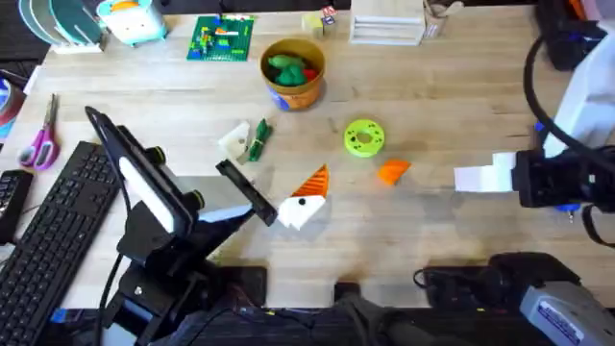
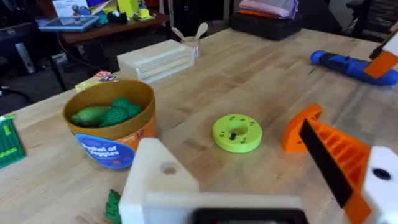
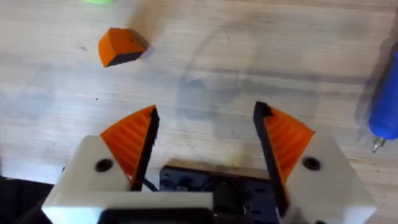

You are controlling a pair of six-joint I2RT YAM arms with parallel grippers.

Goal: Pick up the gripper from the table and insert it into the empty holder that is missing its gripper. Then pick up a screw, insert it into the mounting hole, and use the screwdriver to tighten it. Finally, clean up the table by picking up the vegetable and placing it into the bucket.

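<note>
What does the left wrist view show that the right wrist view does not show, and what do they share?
Left wrist only: the yellow-orange bucket with green toy foods inside, the lime-green ring disc, the stack of pale wooden pieces, and the left end effector, which has one bare white holder and one orange-tipped finger.

Right wrist only: both fingers of the right end effector, open, with both orange tips in place.

Shared: the loose orange gripper lying on the wooden table, and the blue screwdriver.
</note>
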